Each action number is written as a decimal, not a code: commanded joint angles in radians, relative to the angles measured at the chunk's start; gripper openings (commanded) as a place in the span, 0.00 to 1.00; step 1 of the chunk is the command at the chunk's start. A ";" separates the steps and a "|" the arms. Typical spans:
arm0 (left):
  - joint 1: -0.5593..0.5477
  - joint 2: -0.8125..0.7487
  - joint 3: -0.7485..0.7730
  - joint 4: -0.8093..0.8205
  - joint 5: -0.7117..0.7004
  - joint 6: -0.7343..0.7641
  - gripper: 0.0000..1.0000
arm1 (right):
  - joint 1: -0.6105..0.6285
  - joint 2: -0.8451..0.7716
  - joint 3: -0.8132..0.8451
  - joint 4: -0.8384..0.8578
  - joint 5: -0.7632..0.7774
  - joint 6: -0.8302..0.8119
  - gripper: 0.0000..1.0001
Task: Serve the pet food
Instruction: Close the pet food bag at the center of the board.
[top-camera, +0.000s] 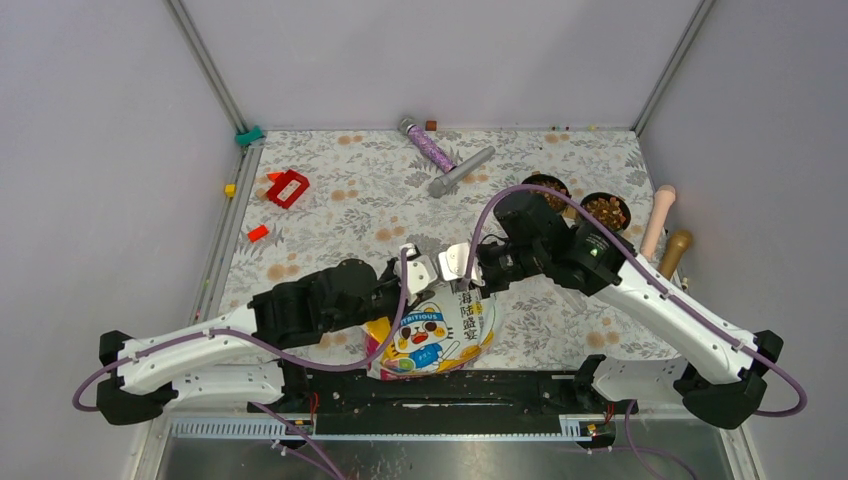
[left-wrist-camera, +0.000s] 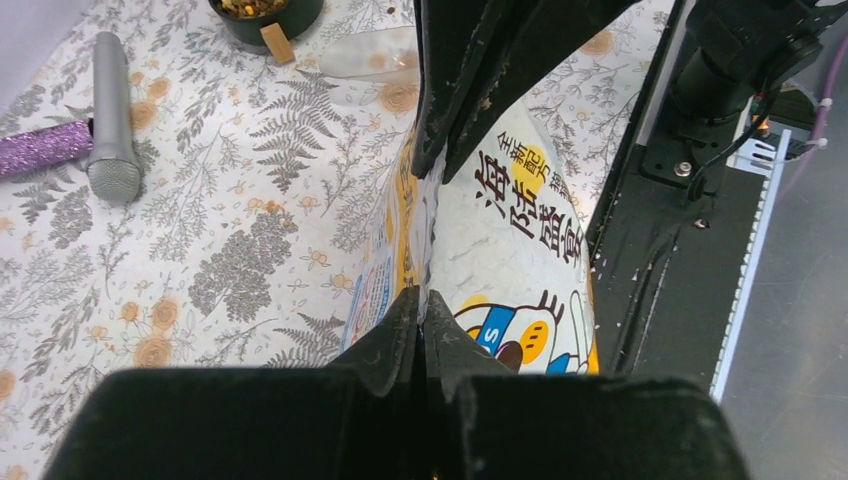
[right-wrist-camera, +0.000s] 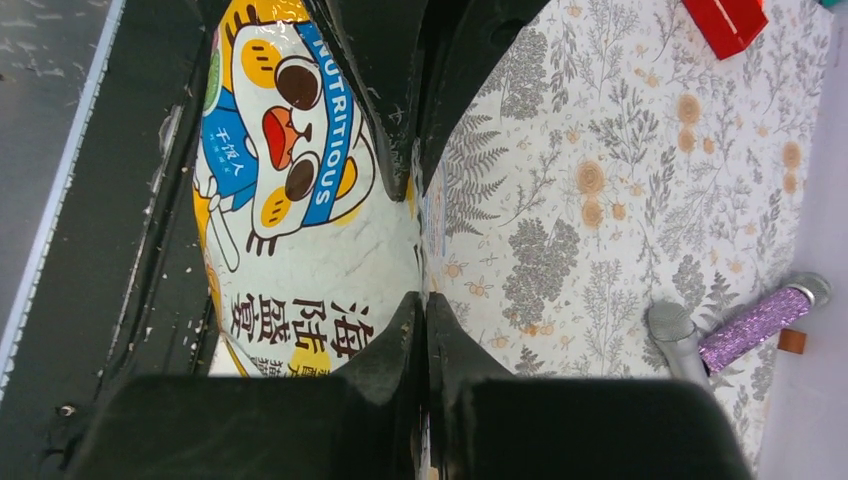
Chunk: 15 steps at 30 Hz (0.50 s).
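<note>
Check the left gripper (top-camera: 415, 268): its jaws are together, clamped on the top edge of the bag (top-camera: 435, 335). Check the right gripper (top-camera: 457, 262): its jaws are likewise pressed together on that same edge, just beside the left jaws and facing them. From the two grips, the bag extends back toward the arm bases with its cartoon face upward. You cannot tell whether its lower end rests on the table (top-camera: 330, 230). The pet food (top-camera: 604, 212) that you can see is brown kibble in two round black bowls (top-camera: 627, 205), well apart from the jaws, beyond the right gripper. A grey microphone (top-camera: 462, 172) and a purple microphone (top-camera: 430, 148) lie farther out, beyond both sets of jaws.
</note>
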 joint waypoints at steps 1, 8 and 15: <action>-0.014 -0.086 0.037 0.132 -0.090 0.057 0.00 | -0.095 -0.018 -0.032 -0.239 0.401 -0.125 0.00; -0.019 -0.133 0.040 0.105 -0.129 0.086 0.00 | -0.164 -0.087 -0.083 -0.246 0.440 -0.160 0.04; -0.022 -0.131 0.041 0.091 -0.125 0.094 0.00 | -0.251 -0.098 -0.091 -0.276 0.432 -0.193 0.11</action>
